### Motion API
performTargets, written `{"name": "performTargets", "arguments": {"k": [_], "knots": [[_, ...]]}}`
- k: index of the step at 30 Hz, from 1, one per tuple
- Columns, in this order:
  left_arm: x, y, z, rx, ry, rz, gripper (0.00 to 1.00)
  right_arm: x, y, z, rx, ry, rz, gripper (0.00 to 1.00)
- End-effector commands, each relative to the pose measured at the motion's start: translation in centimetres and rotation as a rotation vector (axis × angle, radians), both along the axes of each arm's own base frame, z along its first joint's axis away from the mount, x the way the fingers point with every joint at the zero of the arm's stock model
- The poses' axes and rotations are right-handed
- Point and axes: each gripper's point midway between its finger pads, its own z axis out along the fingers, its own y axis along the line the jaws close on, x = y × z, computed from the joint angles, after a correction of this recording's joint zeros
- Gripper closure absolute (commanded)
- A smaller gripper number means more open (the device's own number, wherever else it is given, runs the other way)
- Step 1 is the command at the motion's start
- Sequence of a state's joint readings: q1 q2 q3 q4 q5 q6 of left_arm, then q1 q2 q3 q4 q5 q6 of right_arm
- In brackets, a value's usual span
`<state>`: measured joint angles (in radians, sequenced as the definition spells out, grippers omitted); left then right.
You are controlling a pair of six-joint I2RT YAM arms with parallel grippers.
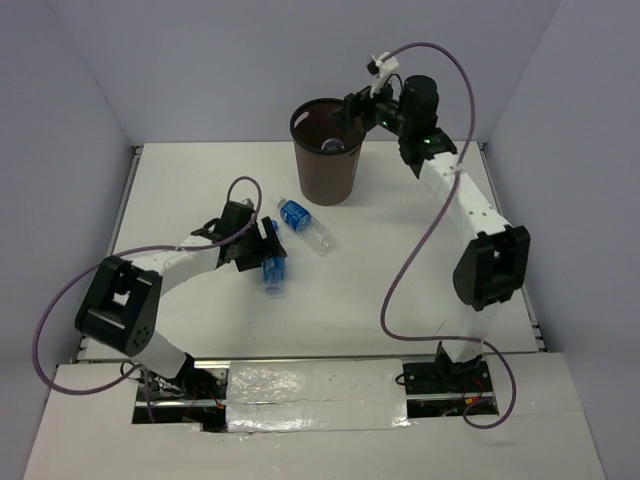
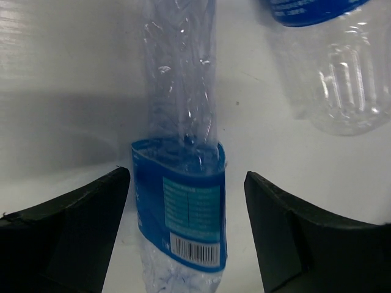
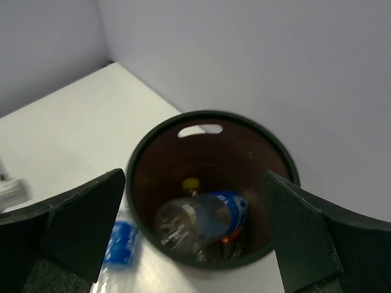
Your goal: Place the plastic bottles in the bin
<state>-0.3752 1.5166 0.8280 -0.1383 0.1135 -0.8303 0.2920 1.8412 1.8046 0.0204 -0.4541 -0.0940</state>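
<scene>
A clear plastic bottle with a blue label (image 2: 180, 207) lies on the white table between the fingers of my left gripper (image 2: 186, 177), which is open around it with gaps on both sides; from above the gripper (image 1: 268, 243) stands over this bottle (image 1: 273, 272). A second bottle (image 1: 305, 226) lies just to its right, also in the left wrist view (image 2: 342, 79). My right gripper (image 3: 194, 177) is open and empty above the brown bin (image 3: 140, 159), near its rim (image 1: 352, 108). A third bottle (image 3: 208, 220), blurred, is inside the bin (image 1: 325, 170).
Something with a yellow cap (image 3: 191, 183) and an orange-red item lie in the bin under the bottle. A bottle on the table (image 3: 119, 244) shows left of the bin. Grey walls enclose the table's far and side edges.
</scene>
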Motion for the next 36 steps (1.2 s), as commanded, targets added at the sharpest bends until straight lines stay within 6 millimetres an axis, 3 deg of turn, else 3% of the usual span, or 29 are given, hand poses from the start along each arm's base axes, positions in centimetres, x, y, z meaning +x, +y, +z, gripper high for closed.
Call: {"name": "performTargets", "arguments": {"k": [1, 2, 3, 5, 6, 8, 9, 11, 12, 15, 17, 20, 23, 25, 26, 27, 28, 29, 30, 31, 32, 33, 34, 35, 36], "knots": [[1.0, 0.4, -0.8, 0.120, 0.011, -0.017, 0.12, -7.7, 0.3, 5.3, 0.013, -0.094, 0.191, 0.00], [0.7, 0.5, -2.1, 0.151, 0.050, -0.023, 0.15, -8.5, 0.2, 5.0, -0.002, -0.095, 0.203, 0.00], [0.7, 0.2, -2.3, 0.162, 0.056, -0.037, 0.17, -9.2, 0.1, 3.0, -0.016, -0.043, 0.214, 0.00], [1.2, 0.3, -2.8, 0.211, 0.061, -0.041, 0.26, -11.9, 0.0, 2.4, -0.045, -0.019, 0.278, 0.00], [1.4, 0.2, -2.9, 0.220, 0.058, -0.043, 0.30, -12.9, 0.1, 0.9, -0.062, 0.017, 0.319, 0.00], [1.8, 0.1, -2.6, 0.227, 0.048, -0.036, 0.49, -16.1, 0.2, -0.8, -0.112, 0.066, 0.428, 0.00], [1.8, 0.1, -2.3, 0.227, 0.038, -0.038, 0.53, -17.8, -0.1, -2.0, -0.126, 0.121, 0.453, 0.00], [2.2, -0.3, -0.4, 0.201, -0.029, -0.038, 0.59, -19.1, -0.6, -4.2, -0.145, 0.171, 0.464, 0.00], [2.0, -0.3, 0.0, 0.187, -0.041, -0.040, 0.61, -20.2, -1.0, -4.4, -0.154, 0.182, 0.462, 0.00], [2.2, -1.9, 4.6, 0.068, -0.172, -0.073, 0.62, -22.0, -2.2, -7.2, -0.214, 0.186, 0.447, 0.00], [2.5, -3.6, 9.5, -0.052, -0.305, -0.125, 0.62, -22.4, -3.4, -9.1, -0.239, 0.211, 0.406, 0.00], [3.0, -5.1, 14.4, -0.139, -0.420, -0.180, 0.62, -23.2, -4.3, -11.1, -0.218, 0.273, 0.389, 0.00], [4.7, -7.3, 20.7, -0.237, -0.552, -0.247, 0.62, -23.7, -5.1, -12.0, -0.210, 0.281, 0.362, 0.00], [6.0, -8.7, 22.8, -0.299, -0.599, -0.282, 0.62, -23.9, -5.2, -12.7, -0.206, 0.293, 0.357, 0.00], [6.7, -9.3, 25.4, -0.337, -0.643, -0.287, 0.62, -24.2, -5.3, -12.7, -0.207, 0.294, 0.361, 0.00], [7.5, -10.1, 25.1, -0.358, -0.629, -0.308, 0.62, -24.3, -5.3, -12.8, -0.211, 0.290, 0.362, 0.00], [8.4, -10.4, 26.3, -0.383, -0.659, -0.312, 0.62, -24.5, -5.4, -13.0, -0.213, 0.291, 0.362, 0.00], [9.3, -10.9, 28.9, -0.421, -0.699, -0.310, 0.62, -24.6, -5.5, -12.9, -0.213, 0.288, 0.358, 0.00], [10.8, -11.5, 27.9, -0.430, -0.671, -0.313, 0.62, -24.6, -5.5, -12.8, -0.214, 0.284, 0.355, 0.00], [11.4, -11.9, 28.7, -0.454, -0.682, -0.330, 0.62, -24.6, -5.6, -13.0, -0.213, 0.289, 0.353, 0.00], [13.9, -12.7, 29.7, -0.481, -0.694, -0.327, 0.63, -24.6, -5.6, -13.0, -0.209, 0.288, 0.350, 0.00], [13.9, -12.8, 31.7, -0.497, -0.729, -0.328, 0.63, -24.6, -5.6, -12.9, -0.208, 0.285, 0.350, 0.00], [15.3, -13.2, 30.5, -0.499, -0.708, -0.322, 0.63, -24.7, -5.6, -13.0, -0.205, 0.288, 0.348, 0.00], [16.2, -13.1, 30.7, -0.505, -0.710, -0.307, 0.63, -24.7, -5.6, -13.2, -0.203, 0.292, 0.348, 0.00], [16.8, -13.1, 32.1, -0.519, -0.742, -0.303, 0.63, -24.7, -5.6, -13.3, -0.203, 0.293, 0.346, 0.00]]}}
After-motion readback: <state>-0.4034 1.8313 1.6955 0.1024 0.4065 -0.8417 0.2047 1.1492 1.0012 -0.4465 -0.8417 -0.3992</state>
